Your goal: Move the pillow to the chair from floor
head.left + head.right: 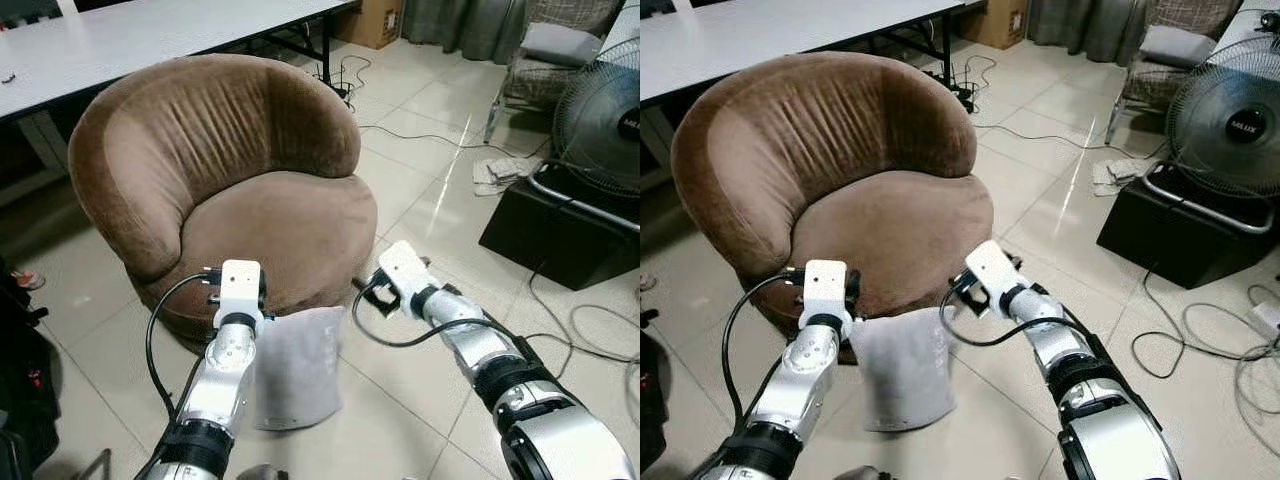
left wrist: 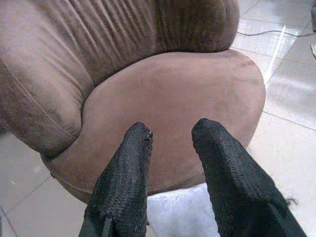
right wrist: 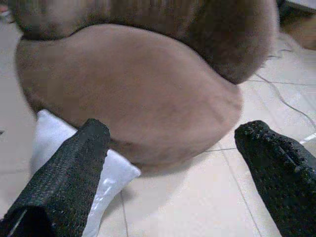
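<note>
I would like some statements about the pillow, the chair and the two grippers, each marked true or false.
1. The pillow lies on the chair's seat. False: it stands on the floor, leaning against the front of the chair.
2. The right gripper is open. True.
3. The left gripper is clamped on the pillow. False: its fingers are apart and hold nothing; the pillow is below them.
4. A fan stands to the robot's right. True.
5. The chair is blue. False: it is brown.
</note>
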### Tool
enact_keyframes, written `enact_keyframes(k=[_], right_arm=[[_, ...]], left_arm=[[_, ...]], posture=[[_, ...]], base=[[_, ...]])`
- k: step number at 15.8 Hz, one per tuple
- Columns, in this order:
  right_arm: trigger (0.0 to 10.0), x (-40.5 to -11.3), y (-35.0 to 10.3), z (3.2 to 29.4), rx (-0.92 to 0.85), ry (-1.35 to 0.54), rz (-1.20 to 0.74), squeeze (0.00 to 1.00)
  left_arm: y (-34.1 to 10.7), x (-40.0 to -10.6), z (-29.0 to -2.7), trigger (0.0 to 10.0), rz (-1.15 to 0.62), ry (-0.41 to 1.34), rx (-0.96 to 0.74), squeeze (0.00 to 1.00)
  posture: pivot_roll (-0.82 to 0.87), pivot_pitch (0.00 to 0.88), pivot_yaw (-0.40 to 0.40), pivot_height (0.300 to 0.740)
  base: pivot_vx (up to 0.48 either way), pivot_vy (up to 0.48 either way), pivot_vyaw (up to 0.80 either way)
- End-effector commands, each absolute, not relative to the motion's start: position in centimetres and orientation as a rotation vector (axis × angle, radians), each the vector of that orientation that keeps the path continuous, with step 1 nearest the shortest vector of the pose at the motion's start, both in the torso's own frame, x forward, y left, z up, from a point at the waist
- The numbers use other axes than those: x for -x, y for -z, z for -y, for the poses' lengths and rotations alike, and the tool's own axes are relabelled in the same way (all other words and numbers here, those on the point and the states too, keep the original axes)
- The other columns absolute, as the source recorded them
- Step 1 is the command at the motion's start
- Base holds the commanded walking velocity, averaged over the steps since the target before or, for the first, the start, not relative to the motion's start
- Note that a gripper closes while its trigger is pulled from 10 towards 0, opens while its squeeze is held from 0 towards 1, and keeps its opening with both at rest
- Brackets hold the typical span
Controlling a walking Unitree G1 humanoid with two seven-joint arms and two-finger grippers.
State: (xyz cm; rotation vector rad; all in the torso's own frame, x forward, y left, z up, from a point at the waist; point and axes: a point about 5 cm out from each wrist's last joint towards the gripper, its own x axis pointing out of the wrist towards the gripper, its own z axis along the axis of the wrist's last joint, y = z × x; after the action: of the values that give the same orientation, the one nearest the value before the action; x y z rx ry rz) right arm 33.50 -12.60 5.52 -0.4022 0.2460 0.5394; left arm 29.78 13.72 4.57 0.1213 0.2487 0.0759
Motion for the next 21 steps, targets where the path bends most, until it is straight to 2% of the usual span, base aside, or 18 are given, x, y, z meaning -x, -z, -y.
enact_keyframes(k=[1,3,7,11,15,21], right_arm=[[10.0,-33.5,-5.6,13.1,0.356,-0.505,-0.237,0.00],[10.0,-33.6,-5.8,12.5,0.350,-0.527,-0.226,0.00],[10.0,-33.7,-5.9,12.0,0.346,-0.537,-0.218,0.00],[10.0,-33.4,-5.6,12.0,0.332,-0.520,-0.215,0.00],[10.0,-33.3,-5.5,12.2,0.308,-0.467,-0.199,0.00],[10.0,-33.1,-5.2,12.4,0.321,-0.464,-0.211,0.00]], left_arm=[[-4.6,-29.8,-14.4,10.0,-0.256,-0.120,-0.130,0.00],[-4.3,-29.3,-15.6,10.0,-0.259,-0.163,-0.146,0.00],[-4.5,-29.5,-15.6,10.0,-0.254,-0.175,-0.169,0.00],[-4.8,-30.0,-15.5,10.0,-0.250,-0.159,-0.238,0.00],[-4.9,-30.7,-15.3,10.0,-0.260,-0.116,-0.275,0.00],[-5.1,-31.1,-14.9,10.0,-0.259,-0.095,-0.243,0.00]], posture=[[-0.03,0.000,-0.033,0.735],[0.00,0.000,-0.052,0.735],[0.00,0.000,-0.049,0.735],[-0.02,0.000,-0.019,0.735],[-0.08,0.000,0.045,0.735],[-0.10,0.000,0.054,0.735]], base=[[0.000,0.000,0.00],[0.000,0.000,0.00],[0.000,0.000,0.00],[0.000,0.000,0.00],[0.000,0.000,0.00],[0.000,0.000,0.00]])
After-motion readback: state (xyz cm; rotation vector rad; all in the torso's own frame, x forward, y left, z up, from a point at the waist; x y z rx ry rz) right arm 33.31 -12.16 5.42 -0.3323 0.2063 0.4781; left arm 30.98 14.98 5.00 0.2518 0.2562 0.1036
